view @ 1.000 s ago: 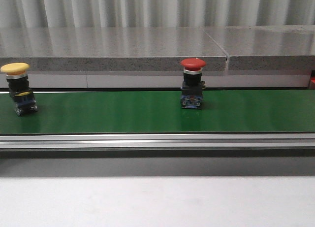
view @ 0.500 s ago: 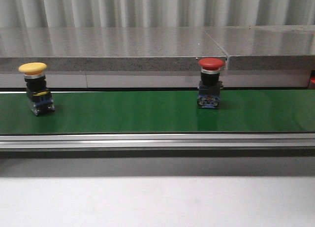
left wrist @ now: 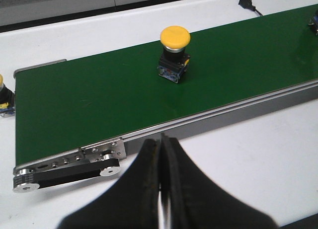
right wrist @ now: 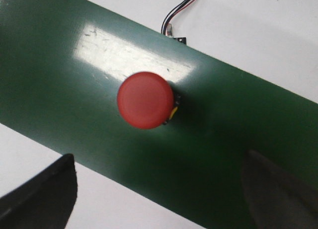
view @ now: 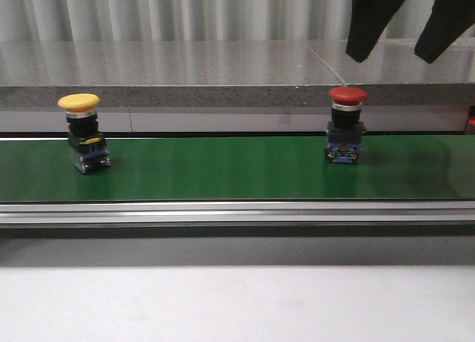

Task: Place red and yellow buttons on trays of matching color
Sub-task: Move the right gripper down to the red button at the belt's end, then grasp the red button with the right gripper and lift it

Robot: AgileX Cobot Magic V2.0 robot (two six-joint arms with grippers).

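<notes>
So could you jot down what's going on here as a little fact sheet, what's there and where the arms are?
surface: green conveyor belt
red button: upright on the belt, toward the right
yellow button: on the belt, toward the left, upright
right gripper: fingers spread wide, above the red button, not touching it
left gripper: fingers closed together, empty, off the belt's near edge
trays: none visible
buttons picked up: none

The right gripper is cut off by the front view's top edge at 1 o'clock, only two dark fingertips showing. In the left wrist view, a second yellow button at 9 o'clock is mostly cropped, as is a blue object at 3 o'clock, too little visible to identify.
</notes>
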